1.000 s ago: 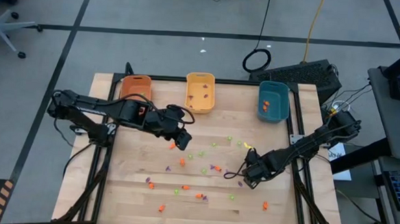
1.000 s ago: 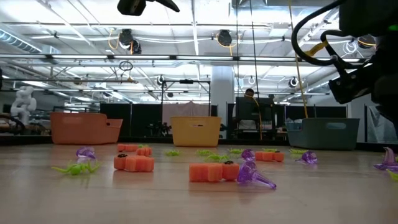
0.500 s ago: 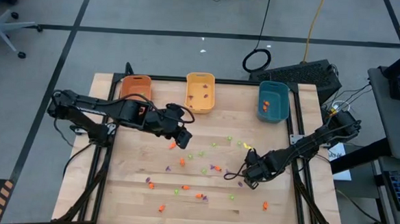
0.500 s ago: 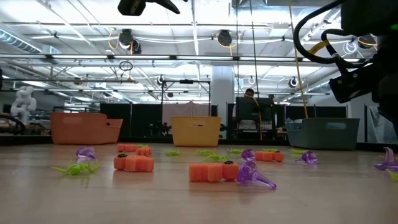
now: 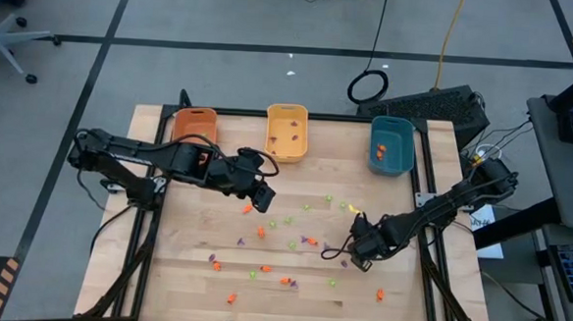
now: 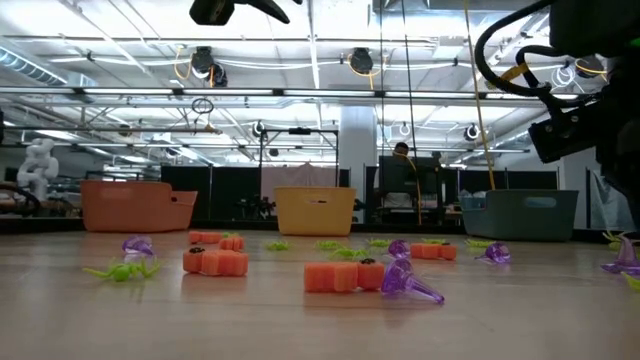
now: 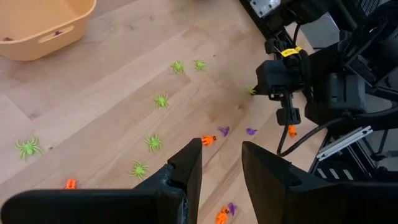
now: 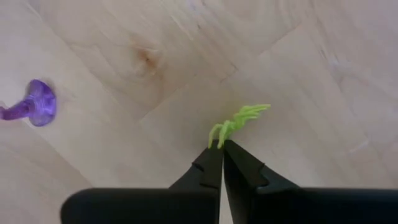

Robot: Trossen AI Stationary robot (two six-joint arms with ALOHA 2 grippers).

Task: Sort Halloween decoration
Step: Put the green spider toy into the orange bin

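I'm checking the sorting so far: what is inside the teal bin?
In the high view the teal bin holds at least one small orange trinket near its middle. Its walls shade the bottom, so anything else inside cannot be made out.

The left end effector (image 7: 221, 165) hangs above the bench (image 7: 112, 93) with its fingers apart and empty. Green spiders (image 7: 161, 100), orange and purple trinkets lie scattered below. A yellow bin (image 7: 37, 28) and the right arm (image 7: 311, 81) show farther off.

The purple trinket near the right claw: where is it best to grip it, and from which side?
Probably the thin stem, from above. The purple trinket lies on its side on the table, its narrow stem pointing away from the wide round end, so fingers could close across it.
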